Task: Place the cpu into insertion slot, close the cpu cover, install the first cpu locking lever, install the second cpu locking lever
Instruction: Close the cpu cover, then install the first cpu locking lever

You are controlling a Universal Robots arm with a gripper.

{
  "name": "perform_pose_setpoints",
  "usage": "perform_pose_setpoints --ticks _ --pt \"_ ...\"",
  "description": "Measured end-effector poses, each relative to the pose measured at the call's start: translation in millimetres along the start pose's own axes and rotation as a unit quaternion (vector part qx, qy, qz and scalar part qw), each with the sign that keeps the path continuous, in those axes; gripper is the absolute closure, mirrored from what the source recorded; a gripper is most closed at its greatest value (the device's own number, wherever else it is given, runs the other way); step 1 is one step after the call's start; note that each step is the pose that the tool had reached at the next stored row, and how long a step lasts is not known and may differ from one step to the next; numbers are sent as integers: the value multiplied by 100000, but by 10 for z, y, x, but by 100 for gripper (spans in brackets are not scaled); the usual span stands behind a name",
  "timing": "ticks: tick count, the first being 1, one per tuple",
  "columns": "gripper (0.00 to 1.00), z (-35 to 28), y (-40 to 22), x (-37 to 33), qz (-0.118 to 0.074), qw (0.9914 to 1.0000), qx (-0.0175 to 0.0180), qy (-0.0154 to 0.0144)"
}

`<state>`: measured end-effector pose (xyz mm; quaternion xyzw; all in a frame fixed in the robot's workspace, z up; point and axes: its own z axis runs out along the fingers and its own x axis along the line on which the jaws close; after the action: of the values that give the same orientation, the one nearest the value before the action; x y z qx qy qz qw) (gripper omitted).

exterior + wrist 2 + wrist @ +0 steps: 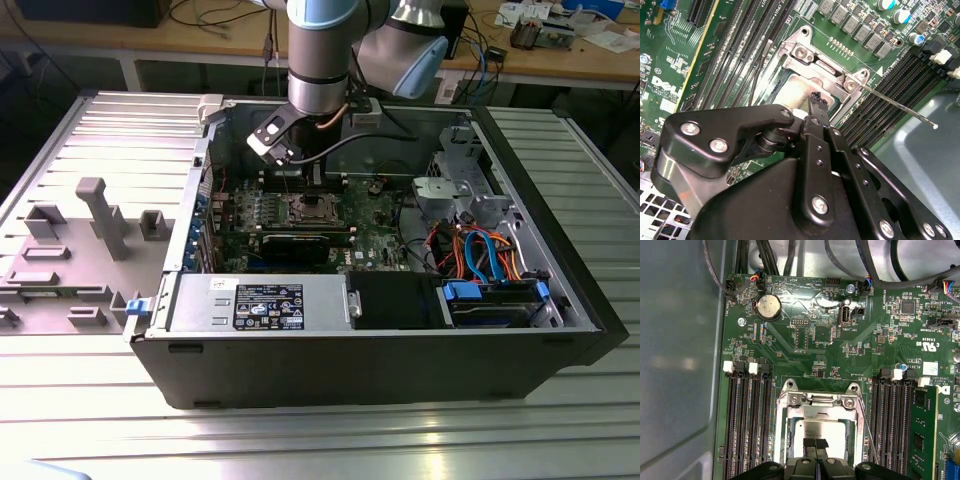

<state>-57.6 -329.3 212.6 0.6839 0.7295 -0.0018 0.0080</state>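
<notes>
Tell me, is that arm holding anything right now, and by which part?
Nothing seems held. The fingers are shut together with nothing between them, their tips over the cpu seated on the board.

Ribbed silvery metal table point(320, 440) spanning the lower, left and right parts of the exterior view. Resting directly on it at centre frame: open black computer case point(350, 365), laid on its side, interior facing up. At middle left of frame, just beside the case: grey moulded fixture point(95, 235) with upright posts and low blocks. Light reflections on the slats along the bottom edge.
</notes>
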Motion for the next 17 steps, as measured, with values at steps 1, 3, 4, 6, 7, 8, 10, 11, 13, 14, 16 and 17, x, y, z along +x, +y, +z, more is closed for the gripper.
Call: perform_pose_setpoints --ticks 1,3,4,6,7,8,10,11,13,14,16,17 --pt "89 0 0 0 2 100000 -3 0" --pt "89 0 0 0 1 100000 -3 2" --pt "89 0 0 0 3 100000 -1 -1" --pt "89 0 0 0 3 100000 1 2" --pt "89 0 1 0 2 100000 -3 -2" --pt "89 0 1 0 1 100000 -1 2" --pt "89 -4 1 1 0 100000 2 0" --pt "89 -14 1 0 0 100000 -2 3" --pt "89 -40 1 0 1 100000 0 1" --pt "89 -57 1 -1 3 100000 -1 0" --pt "89 -98 2 -1 3 100000 -3 3" --pt "89 -112 2 -2 3 100000 0 0"
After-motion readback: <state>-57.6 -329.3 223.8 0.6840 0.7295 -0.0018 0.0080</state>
